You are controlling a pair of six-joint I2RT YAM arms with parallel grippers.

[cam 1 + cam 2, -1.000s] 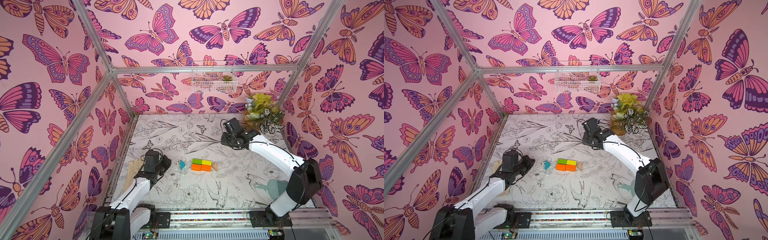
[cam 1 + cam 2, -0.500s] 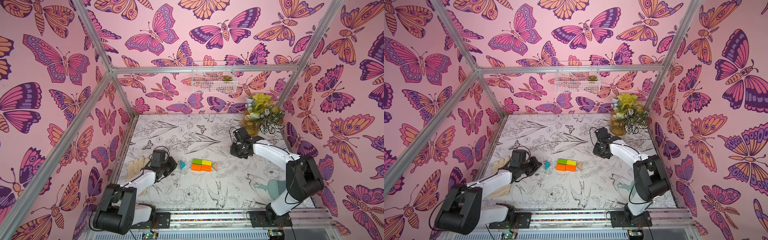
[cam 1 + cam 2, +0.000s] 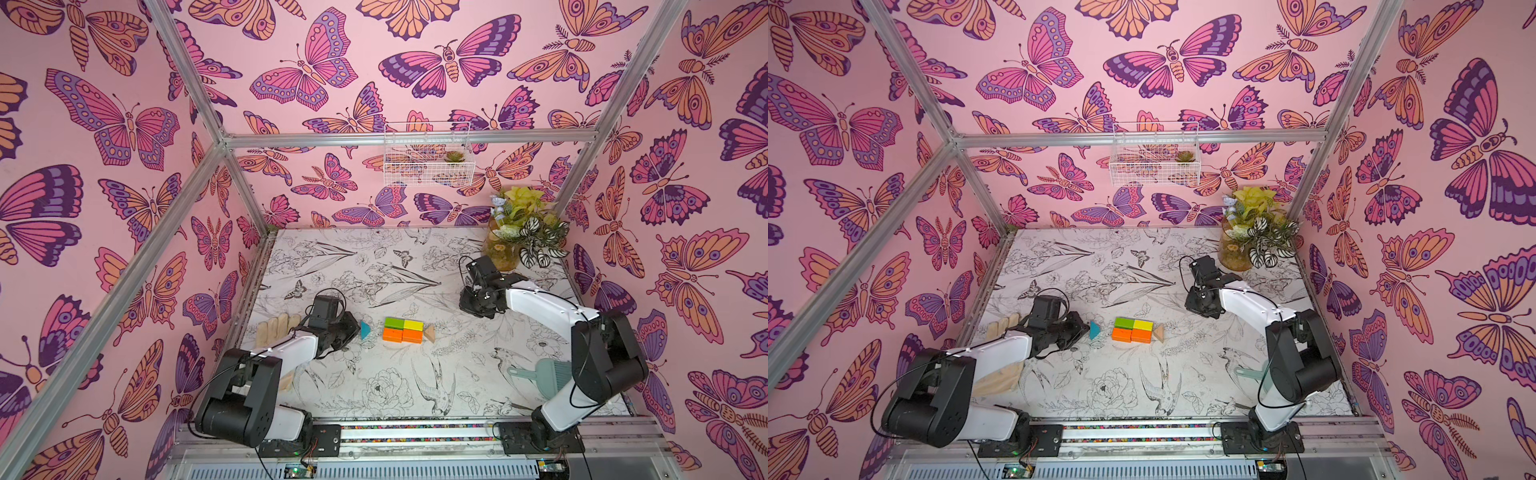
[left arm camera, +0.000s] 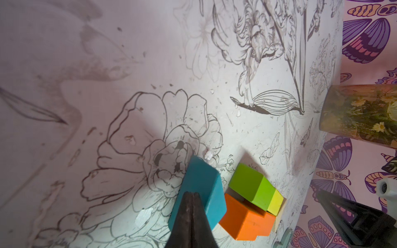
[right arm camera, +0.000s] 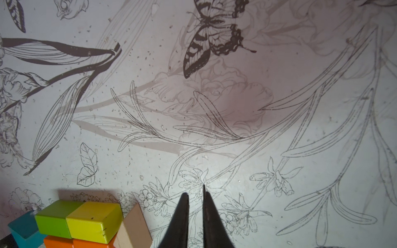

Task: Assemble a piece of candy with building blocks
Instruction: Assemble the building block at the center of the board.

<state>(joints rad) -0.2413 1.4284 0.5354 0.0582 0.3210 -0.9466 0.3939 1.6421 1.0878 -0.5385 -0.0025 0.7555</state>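
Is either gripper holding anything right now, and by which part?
Nothing is held. The left gripper is shut, tips by the teal wedge, not around it; the right gripper is slightly parted and empty.

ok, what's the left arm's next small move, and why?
Probably nudge the teal triangle with the shut left gripper toward the green block and the orange block beside it. A gap separates them in both top views, while the tan triangle already touches the far end.
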